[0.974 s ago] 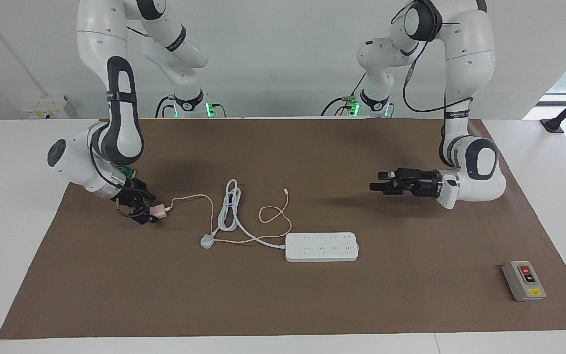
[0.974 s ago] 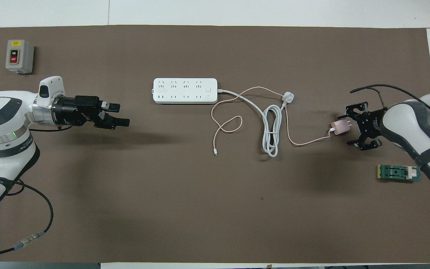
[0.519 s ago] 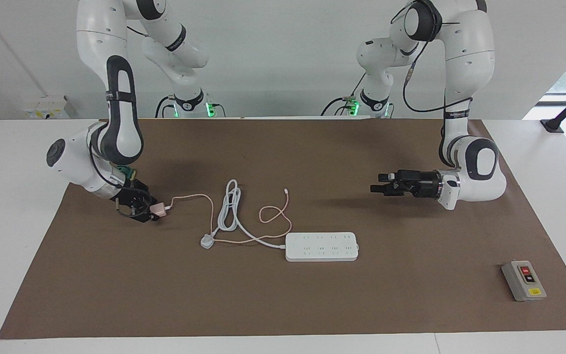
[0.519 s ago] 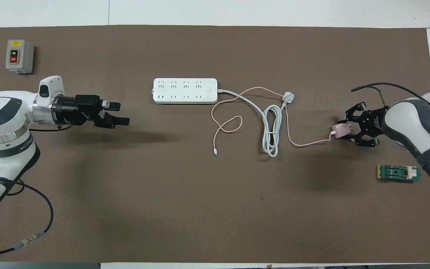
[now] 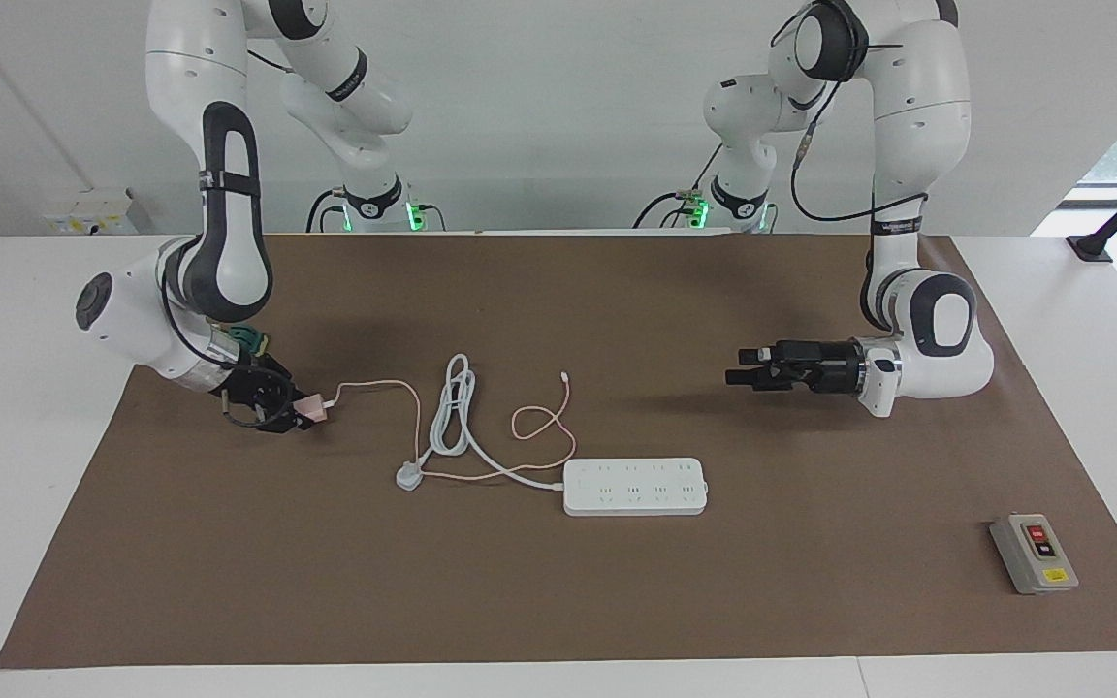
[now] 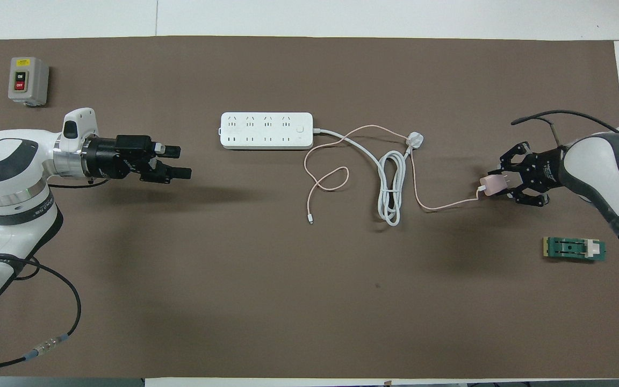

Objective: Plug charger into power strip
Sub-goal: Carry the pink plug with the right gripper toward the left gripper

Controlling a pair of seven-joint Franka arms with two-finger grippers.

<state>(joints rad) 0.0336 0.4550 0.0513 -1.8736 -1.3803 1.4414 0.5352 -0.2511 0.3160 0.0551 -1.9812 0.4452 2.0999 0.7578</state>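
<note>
The charger is a small pale-pink cube at the right arm's end of the mat. My right gripper is shut on it, low over the mat. Its thin pink cable trails in loops toward the power strip, a long white socket bar lying flat at mid-table, sockets up. My left gripper hangs open and holds nothing, level above the mat between the strip and the left arm's end.
The strip's thick white cord lies coiled between strip and charger, ending in a grey-white three-pin plug. A grey button box sits at the left arm's end. A small green board lies near the right arm.
The right gripper's fingers closed onto the charger and drew it slightly toward the right arm's end. The left gripper edged a little toward the strip.
</note>
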